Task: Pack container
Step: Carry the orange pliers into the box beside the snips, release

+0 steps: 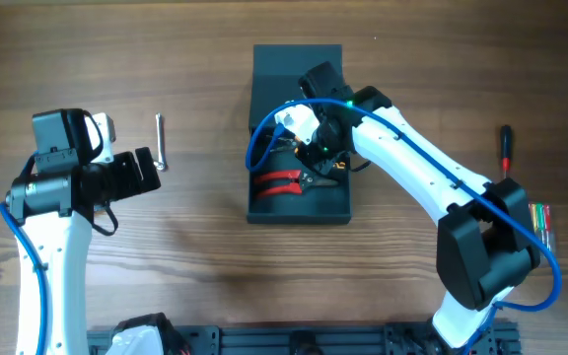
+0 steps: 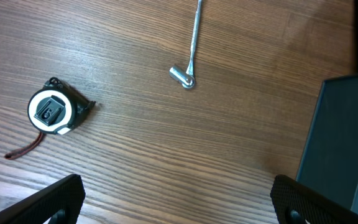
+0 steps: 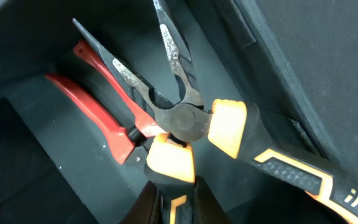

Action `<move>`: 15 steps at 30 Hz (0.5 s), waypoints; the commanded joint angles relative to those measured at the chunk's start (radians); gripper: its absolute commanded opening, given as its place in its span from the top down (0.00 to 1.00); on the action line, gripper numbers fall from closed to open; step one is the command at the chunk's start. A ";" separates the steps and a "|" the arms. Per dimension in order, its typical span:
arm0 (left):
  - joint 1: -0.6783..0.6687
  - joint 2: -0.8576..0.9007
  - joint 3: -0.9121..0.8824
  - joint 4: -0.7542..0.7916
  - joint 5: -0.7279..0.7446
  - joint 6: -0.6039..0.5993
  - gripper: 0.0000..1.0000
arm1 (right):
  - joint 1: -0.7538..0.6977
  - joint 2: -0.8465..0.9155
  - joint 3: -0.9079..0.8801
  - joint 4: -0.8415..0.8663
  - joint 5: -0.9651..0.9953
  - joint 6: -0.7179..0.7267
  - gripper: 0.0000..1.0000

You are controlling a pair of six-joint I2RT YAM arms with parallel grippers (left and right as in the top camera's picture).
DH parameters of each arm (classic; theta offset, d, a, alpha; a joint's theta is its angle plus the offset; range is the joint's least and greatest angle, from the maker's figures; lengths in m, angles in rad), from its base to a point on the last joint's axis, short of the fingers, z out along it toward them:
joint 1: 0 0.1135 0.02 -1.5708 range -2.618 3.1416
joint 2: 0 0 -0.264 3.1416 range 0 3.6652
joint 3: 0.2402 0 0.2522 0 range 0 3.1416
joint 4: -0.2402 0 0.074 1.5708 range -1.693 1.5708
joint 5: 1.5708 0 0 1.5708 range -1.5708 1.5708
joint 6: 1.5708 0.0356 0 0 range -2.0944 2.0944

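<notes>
Dark teal-grey rectangular container (image 1: 299,212) lies open, lid (image 1: 282,71) folded back.

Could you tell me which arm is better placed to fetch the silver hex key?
Left: the left claw hangs open near the hex key; the right claw grips pliers inside the container.

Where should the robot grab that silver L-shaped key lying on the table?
Probably mid-shaft, straight down from above, pinching across the thin rod. The silver L-shaped key lies flat on the table, leaving nothing to pinch from the side, and its bent end is short.
</notes>
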 commanded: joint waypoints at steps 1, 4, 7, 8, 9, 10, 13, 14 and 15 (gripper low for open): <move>0.006 -0.002 0.023 0.007 0.020 0.013 0.00 | 0.006 0.002 -0.003 0.010 -0.028 0.021 0.96; 0.006 -0.002 0.023 0.007 0.020 0.013 0.00 | 0.006 0.002 -0.003 0.010 -0.028 0.033 0.96; 0.006 -0.002 0.023 0.009 0.020 0.013 0.00 | 0.006 0.002 -0.003 0.009 -0.028 0.061 0.96; 0.006 -0.002 0.023 0.010 0.020 0.013 0.00 | 0.006 0.002 -0.003 0.010 -0.028 0.072 0.96; 0.006 -0.002 0.023 0.012 0.020 0.013 0.00 | 0.006 0.002 -0.003 0.008 -0.029 0.077 0.95; 0.006 -0.002 0.023 0.013 0.020 0.013 0.00 | 0.008 0.002 -0.003 0.007 -0.029 0.080 0.96; 0.006 -0.002 0.023 0.018 0.020 0.013 0.00 | 0.016 0.002 -0.003 0.001 -0.029 0.106 0.96; 0.006 -0.002 0.023 0.020 0.020 0.013 0.00 | 0.021 0.002 -0.003 0.000 -0.028 0.117 0.96; 0.006 -0.002 0.023 0.022 0.020 0.013 0.00 | 0.025 0.002 -0.003 0.000 -0.028 0.126 0.96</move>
